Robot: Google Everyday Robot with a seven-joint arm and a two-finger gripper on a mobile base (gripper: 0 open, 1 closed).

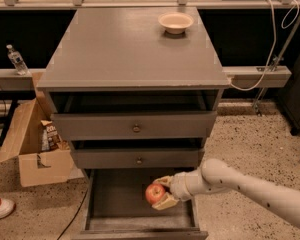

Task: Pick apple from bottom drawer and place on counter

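Note:
The red apple (154, 193) with yellowish patches is held between the fingers of my gripper (162, 192), well above the gray floor of the open bottom drawer (115, 204). The gripper's cream fingers (164, 202) close on the apple from its right side, one above and one below. My arm reaches in from the lower right. The gray counter (125, 49) tops the cabinet, well above the gripper.
A cream bowl (175, 22) sits at the counter's back right. The two upper drawers (135, 126) stand slightly pulled out above the gripper. An open cardboard box (37, 144) stands on the floor to the left. A water bottle (16, 60) stands on a left ledge.

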